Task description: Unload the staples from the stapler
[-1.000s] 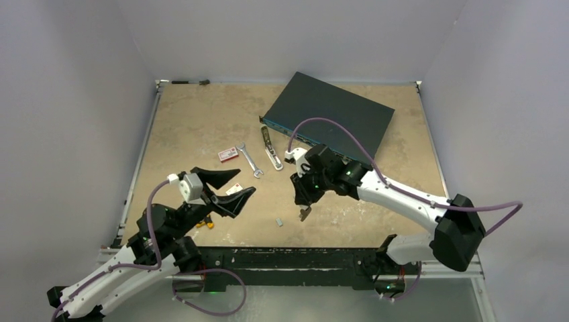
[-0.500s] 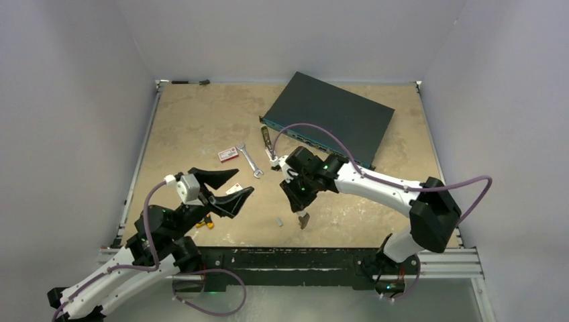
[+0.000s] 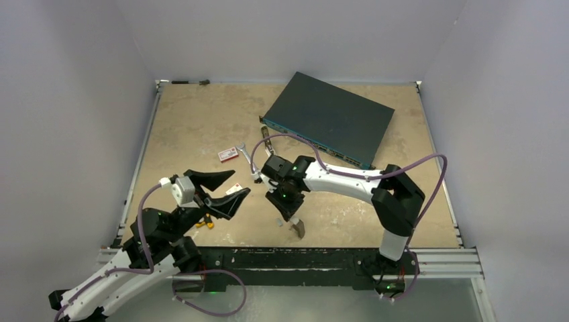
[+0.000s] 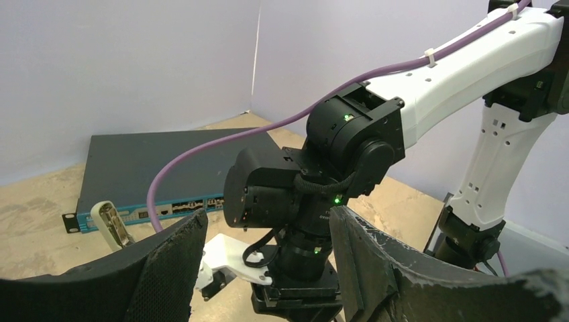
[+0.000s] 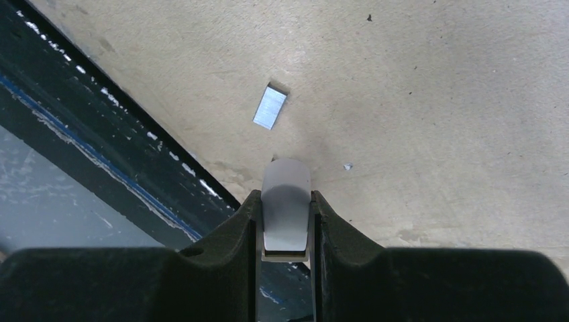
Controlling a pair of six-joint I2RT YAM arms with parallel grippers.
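Counter (image 3: 194,121): tan, mottled with paler patches.
Stapler (image 4: 111,225): pale grey-green shell, dark and silvery channel.
Staple strip (image 5: 270,107): silvery, with fine lines across it.
Held piece (image 5: 286,215): plain pale grey.
Right pincer (image 5: 285,196): black.
Left pincer (image 3: 240,182): black.
Wrench (image 3: 247,155): silver.
Small box (image 3: 228,154): red and white.
Flat case (image 3: 329,111): dark blue-grey, bright blue front strip.
Right arm (image 3: 342,180): white shell, black joints.
Cable (image 3: 429,168): purple.
Walls (image 3: 80,80): pale lilac-grey.

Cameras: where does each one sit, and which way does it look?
Top external: above and behind, looking down at the table; both arms show.
Left wrist: on the left arm, facing the right arm; open left gripper shows.
Right wrist: looking down at the table; right gripper shows, clamping a pale grey piece.
Shared: top and left wrist both show the network switch.
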